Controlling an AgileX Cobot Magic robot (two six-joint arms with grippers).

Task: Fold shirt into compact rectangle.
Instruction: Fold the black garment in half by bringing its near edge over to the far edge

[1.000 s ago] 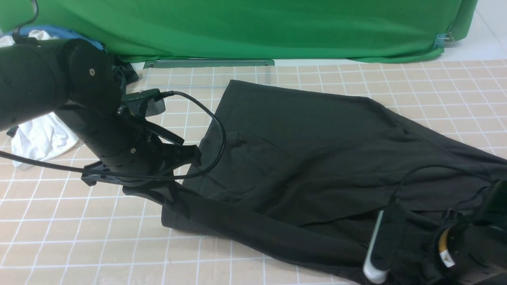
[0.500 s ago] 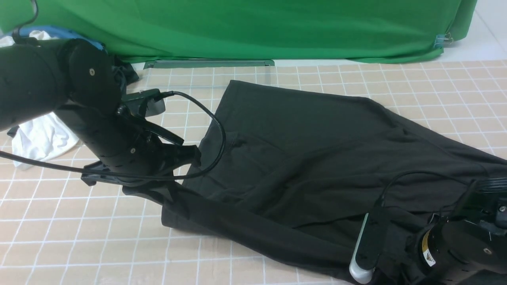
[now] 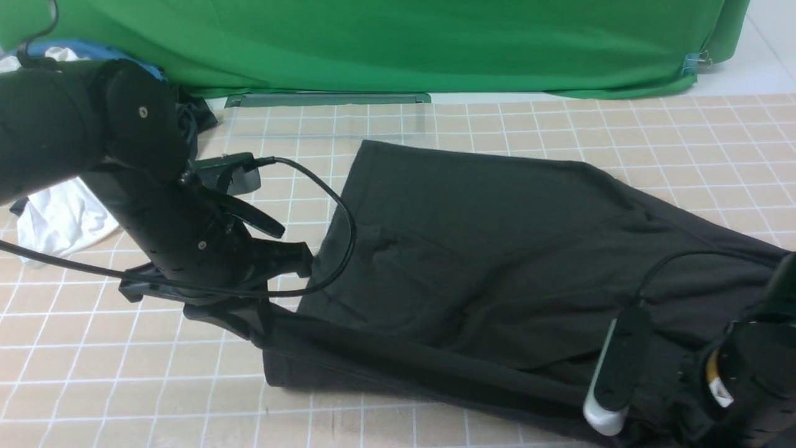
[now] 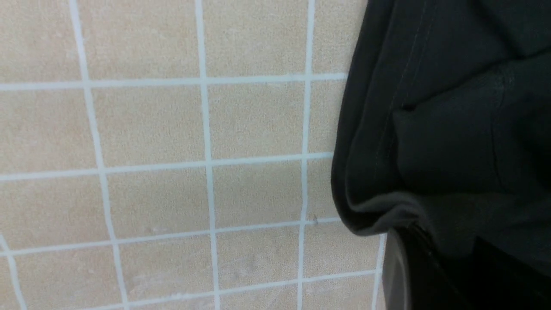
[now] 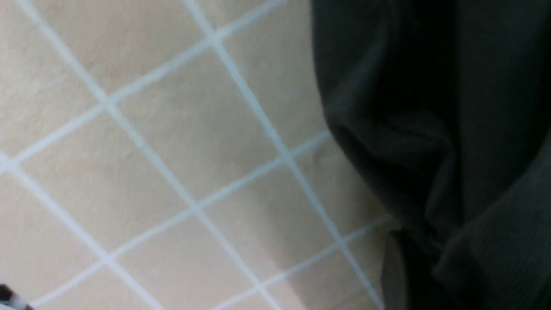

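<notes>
The black shirt lies spread across the tiled table, its far edge flat and its near edge rumpled. My left gripper is shut on the shirt's near-left corner and holds it just above the tiles. In the left wrist view the hemmed shirt bunches over the left gripper. My right gripper sits low at the near right, mostly hidden by its own wrist. In the right wrist view a thick fold of shirt is pinched in the right gripper, clear of the tiles.
A white garment and a smaller dark grey garment lie at the far left behind my left arm. A green cloth backdrop closes off the back. Bare tiled table shows at the near left and far right.
The right gripper has closed onto the shirt's near-right edge, and its arm shifted about there. The left gripper moved slightly down and left, and the whole shirt slid a little toward me.
</notes>
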